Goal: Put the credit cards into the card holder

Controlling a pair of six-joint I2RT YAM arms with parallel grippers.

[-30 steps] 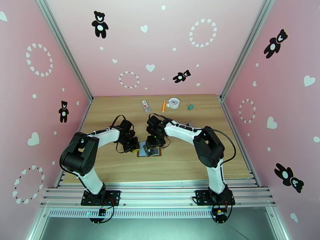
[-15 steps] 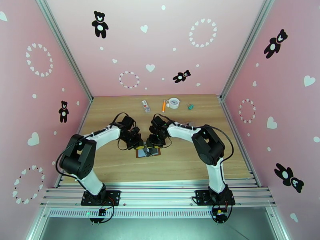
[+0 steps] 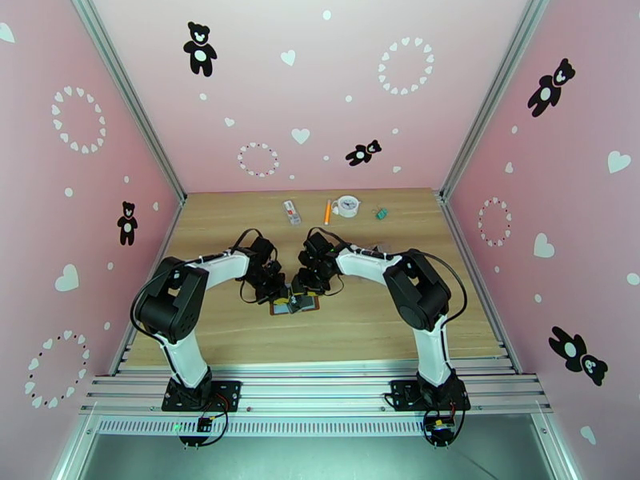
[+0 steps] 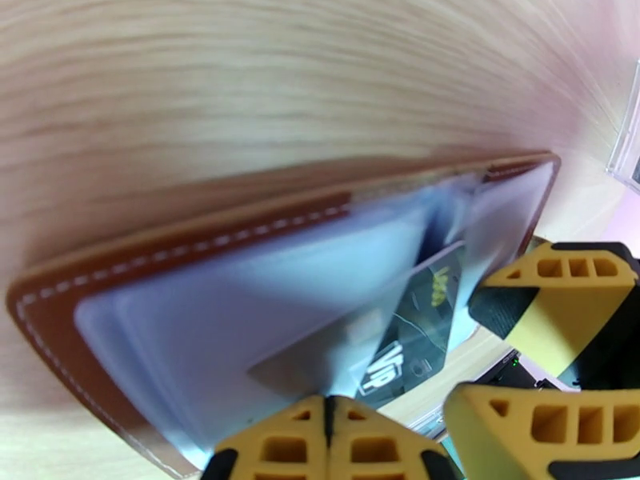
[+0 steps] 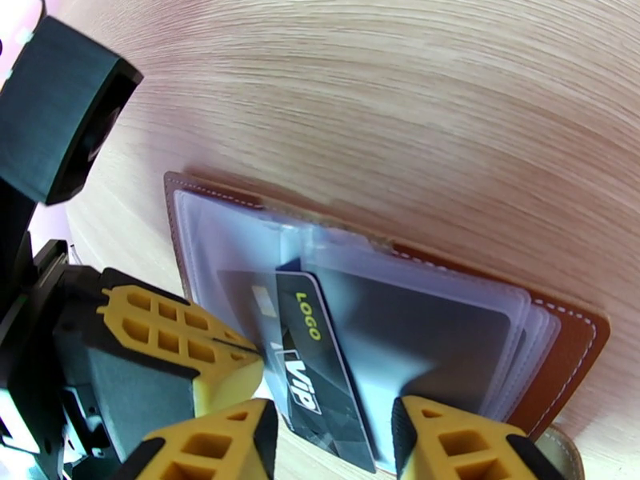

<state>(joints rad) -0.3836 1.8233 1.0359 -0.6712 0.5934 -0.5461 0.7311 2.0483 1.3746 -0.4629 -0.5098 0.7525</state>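
Note:
The brown card holder (image 3: 278, 308) lies open on the table, its grey-blue pockets (image 4: 208, 330) facing up. A black credit card (image 5: 316, 362) marked VIP slants up out of the middle pockets. My right gripper (image 5: 332, 426) stands around this card's near end without gripping it, jaws half apart. Grey credit cards sit inside the pockets (image 5: 436, 330) (image 4: 320, 354). My left gripper (image 4: 326, 430) is shut, its tips meeting at the pocket edge beside the black card (image 4: 408, 346). Both grippers (image 3: 278, 295) (image 3: 304, 298) meet low over the holder (image 5: 564, 330).
Along the table's back edge lie a white-and-red packet (image 3: 292, 211), an orange pen (image 3: 327, 211), a white round roll (image 3: 348, 206) and a small green thing (image 3: 382, 212). Pink walls close in on three sides. The two wrists stand almost touching.
My left arm has moved right, onto the holder's left side, and its jaws have shut. My right gripper has shifted slightly and stays at the black card.

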